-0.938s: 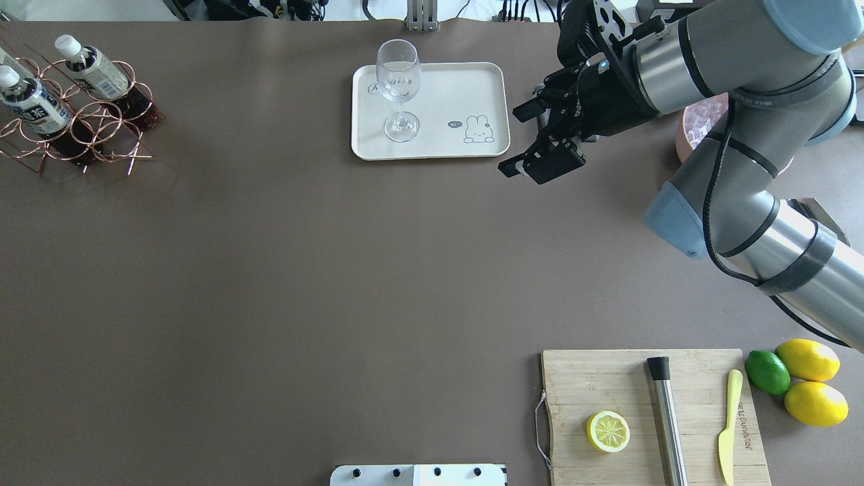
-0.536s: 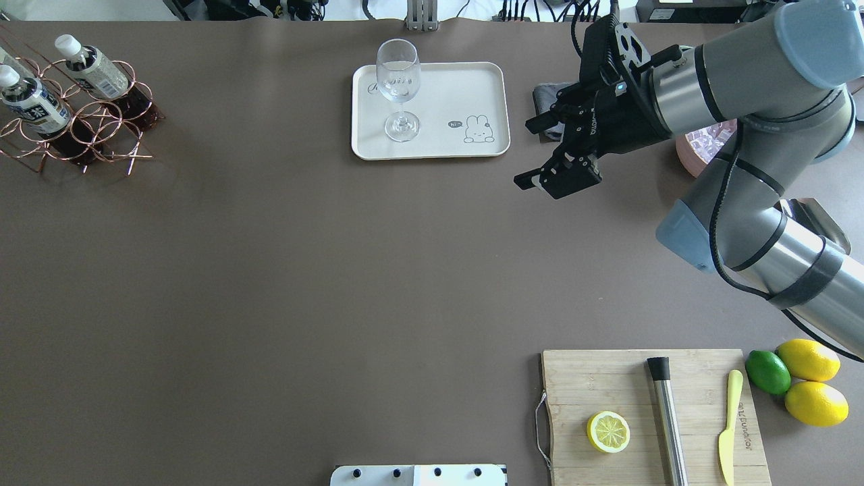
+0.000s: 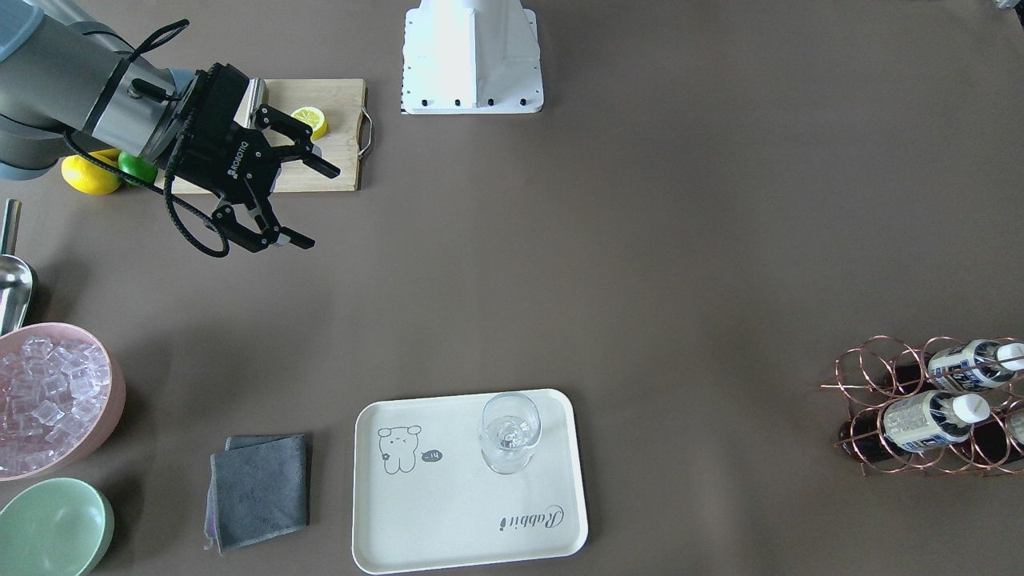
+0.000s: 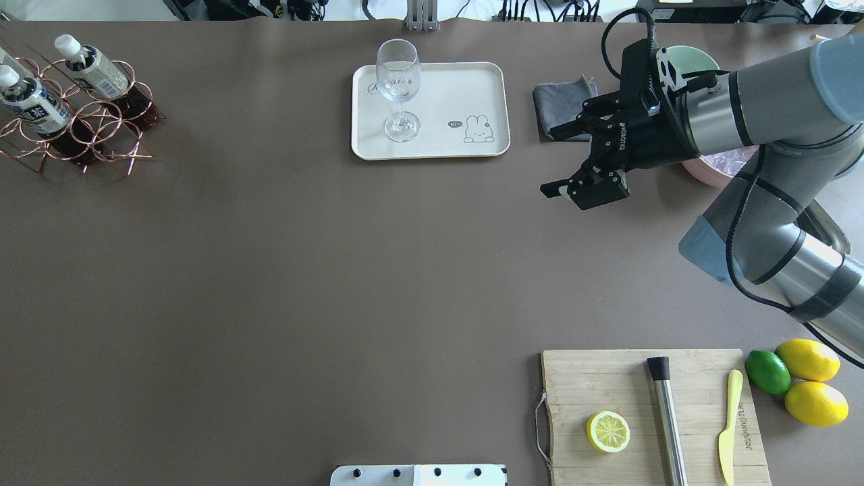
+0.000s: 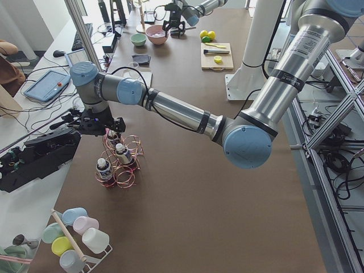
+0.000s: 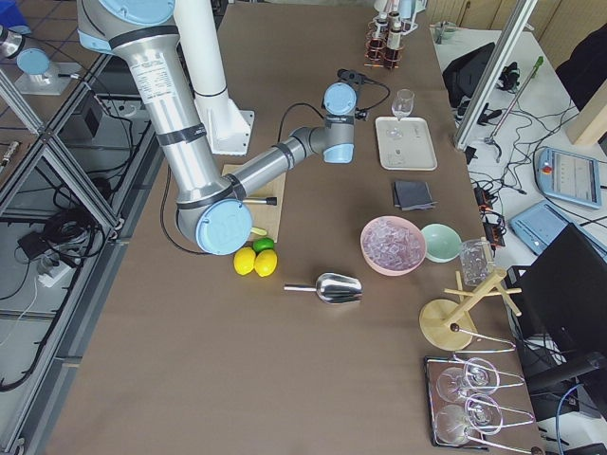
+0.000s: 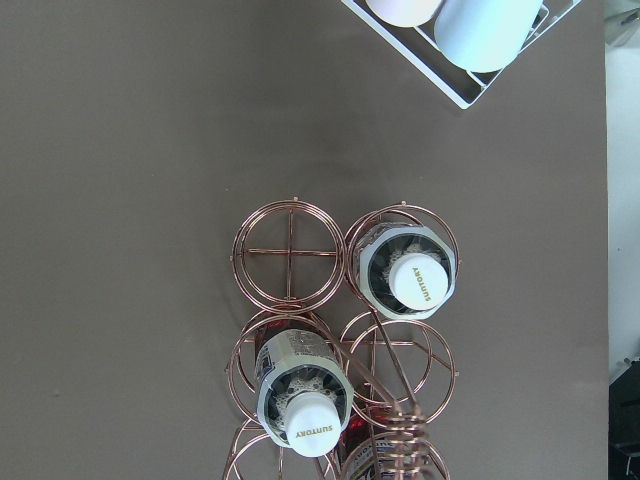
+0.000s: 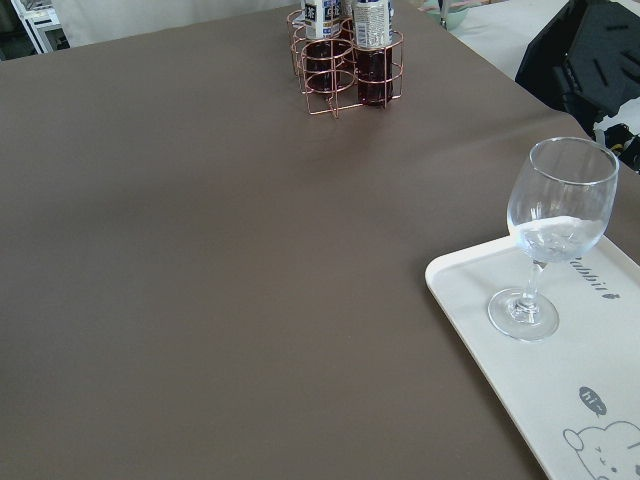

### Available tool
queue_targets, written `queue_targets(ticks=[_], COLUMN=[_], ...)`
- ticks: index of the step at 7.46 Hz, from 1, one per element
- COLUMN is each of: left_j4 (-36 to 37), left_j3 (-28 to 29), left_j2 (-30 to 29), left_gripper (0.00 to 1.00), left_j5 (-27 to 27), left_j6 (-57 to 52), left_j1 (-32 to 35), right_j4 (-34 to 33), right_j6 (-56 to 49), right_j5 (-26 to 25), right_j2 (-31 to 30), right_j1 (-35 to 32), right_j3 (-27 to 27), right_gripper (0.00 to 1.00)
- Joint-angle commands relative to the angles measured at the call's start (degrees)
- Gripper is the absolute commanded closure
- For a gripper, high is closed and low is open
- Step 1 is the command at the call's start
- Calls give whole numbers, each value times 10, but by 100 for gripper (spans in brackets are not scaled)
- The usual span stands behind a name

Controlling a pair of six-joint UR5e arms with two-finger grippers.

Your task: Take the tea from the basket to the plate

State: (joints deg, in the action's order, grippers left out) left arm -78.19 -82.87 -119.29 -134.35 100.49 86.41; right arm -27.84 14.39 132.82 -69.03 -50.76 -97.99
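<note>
The copper wire basket [image 4: 74, 128] stands at the table's far left and holds three tea bottles [image 4: 34, 108] with white caps. The left wrist view looks straight down on the basket [image 7: 290, 250] and two capped bottles [image 7: 415, 280]; no fingers show there. My left gripper [image 5: 96, 122] hovers over the basket; it is open. The cream plate [image 4: 466, 88] lies at the far middle. My right gripper [image 4: 560, 158] is open and empty, to the right of the plate; it also shows in the front view [image 3: 320, 206].
A wine glass [image 4: 398, 88] stands on the plate's left part. A grey cloth [image 4: 560, 101], a pink bowl of ice [image 3: 48, 400] and a green bowl [image 3: 52, 528] lie right of the plate. A cutting board [image 4: 648, 412] with lemon half, muddler and knife is near right.
My right gripper has moved right and back toward the robot, away from the plate, still open and empty. The bottles, basket and plate have not moved.
</note>
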Motion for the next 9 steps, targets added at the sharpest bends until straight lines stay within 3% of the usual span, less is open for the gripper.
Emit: queue_targets(ticks=[1,2,3,4,6,8,9], left_j4=[-61,-61,-62,-62,-56,-50,-40], left_j3=[23,23,23,24,24,25,22], left_j2=[0,1,3,4,1,-2,-9], left_gripper=[3,3,3,13,67,100,100], left_j5=[0,1,1,1,1,1,1], left_j6=[29,29,27,28,30,35,48], left_j1=[-19,-23,-25,-25,-25,-30,-32], right_j4=[40,47,49,50,58,86,88], right_j6=[136,200,180,103,17,22,22], right_j5=[4,28,18,10,5,-5,-3], right_j2=[4,6,10,11,12,12,11], right_j1=[-7,-18,-25,-26,-20,-20,-20], right_j3=[-1,-2,1,5,18,27,32], right_gripper=[0,0,0,0,0,0,0])
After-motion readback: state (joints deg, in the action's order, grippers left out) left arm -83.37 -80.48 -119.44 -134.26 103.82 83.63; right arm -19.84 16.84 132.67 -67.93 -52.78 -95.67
